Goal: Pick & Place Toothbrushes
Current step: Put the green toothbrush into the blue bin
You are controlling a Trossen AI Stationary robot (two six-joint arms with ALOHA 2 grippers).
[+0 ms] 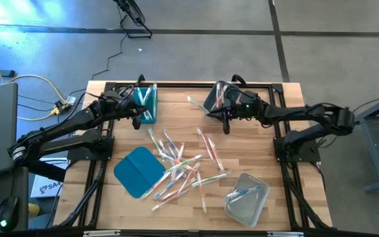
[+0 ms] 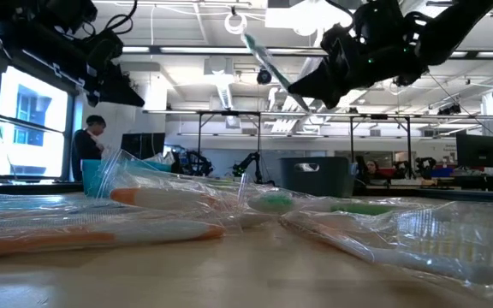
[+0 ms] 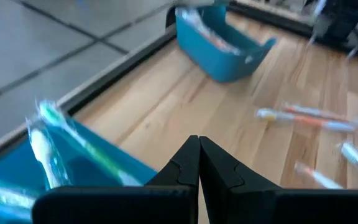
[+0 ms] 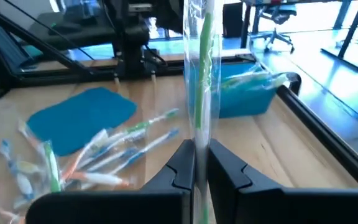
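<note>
Wrapped toothbrushes [image 1: 183,164] lie in a loose pile mid-table, also close up in the low view [image 2: 169,214]. My right gripper [image 4: 201,163] is shut on one green-handled toothbrush [image 4: 201,74], high over the table's far middle [image 1: 210,112], beside a grey bin [image 1: 219,97]. In the low view that toothbrush [image 2: 268,60] slants up from the gripper [image 2: 313,92]. My left gripper [image 3: 199,158] is shut with nothing in it, above a teal bin [image 1: 147,103] at the far left that holds toothbrushes [image 3: 48,143]. My right gripper pinches the wrapped toothbrush between its two fingers, near one end [image 4: 201,146]. The fingers come about level from the table's right side. The brush runs on past the fingertips rather than across them. It is lifted clear of everything and slants upward.
A flat teal lid [image 1: 139,171] lies left of the pile. A clear bin [image 1: 247,196] with a toothbrush inside stands at the near right. A dark frame rail [image 1: 189,84] runs along the far edge. Bare wood shows at the table's right [image 1: 262,155].
</note>
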